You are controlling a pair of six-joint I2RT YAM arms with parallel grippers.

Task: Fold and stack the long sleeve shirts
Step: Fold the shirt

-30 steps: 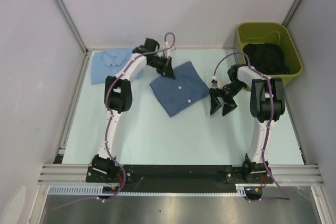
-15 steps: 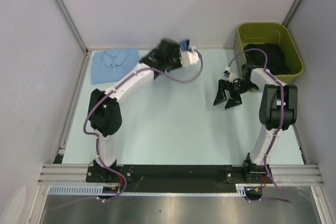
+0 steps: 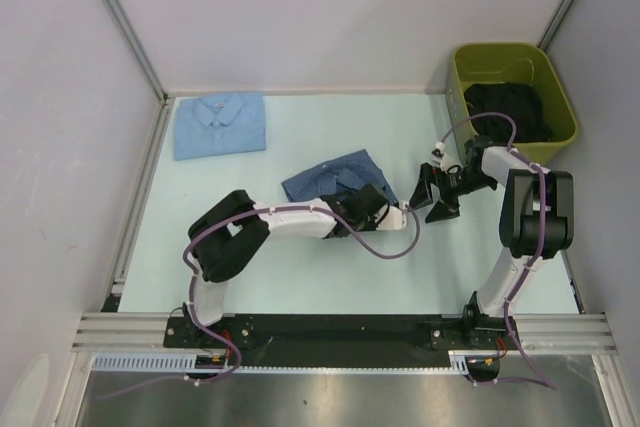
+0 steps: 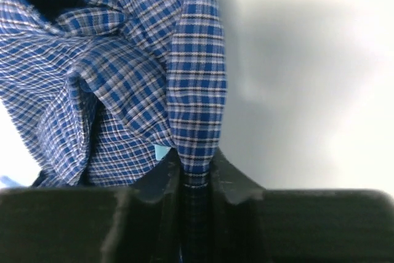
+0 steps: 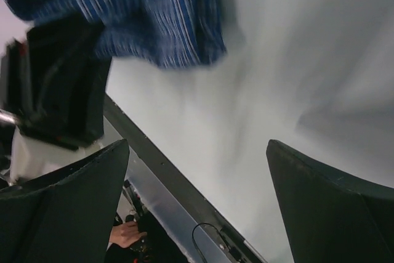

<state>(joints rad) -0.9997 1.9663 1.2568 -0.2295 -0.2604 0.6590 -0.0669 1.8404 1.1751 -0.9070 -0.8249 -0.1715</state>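
The medium blue checked long sleeve shirt (image 3: 333, 177) lies bunched at mid-table. My left gripper (image 3: 358, 199) reaches low across the table to the shirt's near right edge. In the left wrist view the left gripper (image 4: 196, 163) is shut on a fold of the checked shirt (image 4: 123, 72), and the cloth runs up from between the jaws. The plain pale blue shirt (image 3: 220, 125) lies folded flat at the back left. My right gripper (image 3: 431, 199) hangs wide open just right of the checked shirt. In the right wrist view the right gripper (image 5: 197, 198) has nothing between its fingers and the checked shirt (image 5: 166, 23) is at the top.
A green bin (image 3: 557, 92) holding dark clothes stands at the back right corner. Grey walls close in the table on three sides. The left arm's cable (image 3: 385, 247) loops over the table in front of the checked shirt.
The left arm has swung from the back of the table down to the middle, bringing the checked shirt with it. The right gripper has shifted only slightly and stays open.
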